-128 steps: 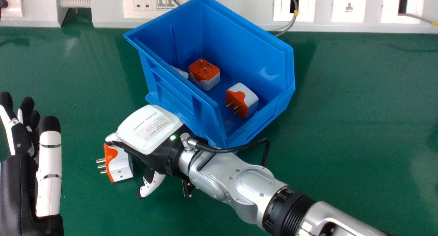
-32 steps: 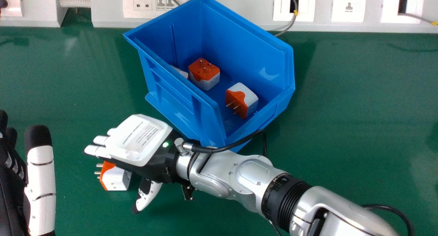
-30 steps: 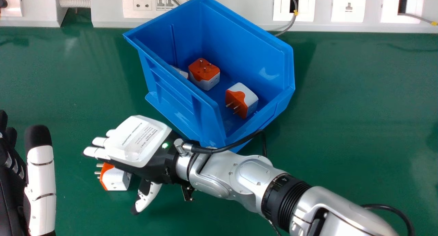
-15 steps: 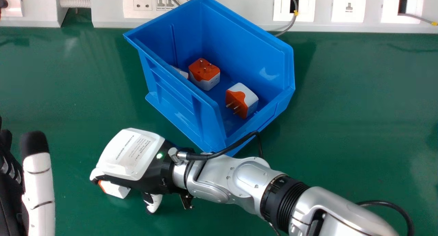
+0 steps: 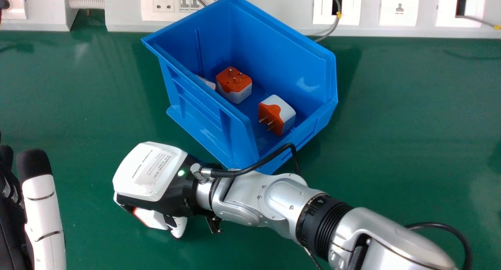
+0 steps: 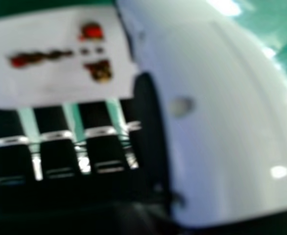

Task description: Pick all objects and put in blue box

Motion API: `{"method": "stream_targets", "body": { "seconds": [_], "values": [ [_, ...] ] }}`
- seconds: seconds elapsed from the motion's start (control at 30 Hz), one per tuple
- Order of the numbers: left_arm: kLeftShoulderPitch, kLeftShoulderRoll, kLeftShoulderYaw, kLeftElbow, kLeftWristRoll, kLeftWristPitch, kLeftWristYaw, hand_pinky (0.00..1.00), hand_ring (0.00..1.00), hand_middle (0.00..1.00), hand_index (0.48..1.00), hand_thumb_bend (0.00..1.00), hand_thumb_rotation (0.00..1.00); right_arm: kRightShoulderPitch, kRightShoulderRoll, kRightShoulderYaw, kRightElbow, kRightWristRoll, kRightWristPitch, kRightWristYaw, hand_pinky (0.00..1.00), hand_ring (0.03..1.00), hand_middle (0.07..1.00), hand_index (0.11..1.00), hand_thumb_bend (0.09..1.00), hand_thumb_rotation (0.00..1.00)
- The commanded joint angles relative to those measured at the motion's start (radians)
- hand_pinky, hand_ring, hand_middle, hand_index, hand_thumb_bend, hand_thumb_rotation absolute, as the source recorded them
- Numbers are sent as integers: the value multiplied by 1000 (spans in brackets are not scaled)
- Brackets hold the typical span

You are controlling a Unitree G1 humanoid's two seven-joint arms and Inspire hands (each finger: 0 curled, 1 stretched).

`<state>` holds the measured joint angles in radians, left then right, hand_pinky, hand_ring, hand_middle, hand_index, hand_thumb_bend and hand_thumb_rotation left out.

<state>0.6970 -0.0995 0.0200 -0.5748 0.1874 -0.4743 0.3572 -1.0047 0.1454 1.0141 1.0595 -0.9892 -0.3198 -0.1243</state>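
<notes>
The right hand (image 5: 150, 176) is in front of the blue box (image 5: 238, 144), back upward, curled round a white and orange plug adapter (image 5: 152, 219) that peeks out beneath it. In the right hand view the adapter's white face (image 6: 50, 73) lies against the fingers of the right hand (image 6: 102, 147), with the thumb alongside. Inside the box are an orange-topped adapter (image 5: 235, 84), another adapter with its pins sideways (image 5: 277, 115), and a white piece (image 5: 207, 83) partly hidden by the wall. At the view's left edge stands the left hand (image 5: 43, 211), its thumb straight.
Behind the box runs a white wall panel (image 5: 274, 8) with sockets and thin cables. The green table (image 5: 411, 125) stretches to both sides. A black cable (image 5: 270, 156) loops over the right wrist, close to the box's front corner.
The right hand has moved toward the view's bottom since the earliest frame, and its fingers have curled round the adapter. The left hand has shifted down and left.
</notes>
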Motion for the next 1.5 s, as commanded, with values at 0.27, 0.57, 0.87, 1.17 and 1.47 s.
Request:
{"method": "stream_targets", "body": {
  "seconds": [0.27,0.57,0.87,1.17,1.47],
  "values": [
    [99,-62,-18,-58,8,-37,26,1000,1000,1000,1000,623,932,-53,210,-104,-19,159,-23,183,192,357,455,545,507,0],
    [81,-42,-9,-42,-13,-48,19,1000,1000,999,1000,595,882,-62,174,-63,-20,106,-78,116,291,411,498,510,514,0],
    [74,-25,22,-36,-35,-39,-2,1000,1000,1000,1000,604,874,-6,163,-110,-92,165,-56,148,305,402,511,521,510,0],
    [49,-16,86,-11,-99,-35,-44,1000,1000,1000,1000,559,882,89,67,-146,-315,230,-6,205,204,381,510,511,507,0],
    [-3,-11,127,1,-131,4,-85,1000,1000,1000,1000,654,797,240,-57,-220,-588,261,-14,216,225,349,448,502,493,74]
  ]
}}
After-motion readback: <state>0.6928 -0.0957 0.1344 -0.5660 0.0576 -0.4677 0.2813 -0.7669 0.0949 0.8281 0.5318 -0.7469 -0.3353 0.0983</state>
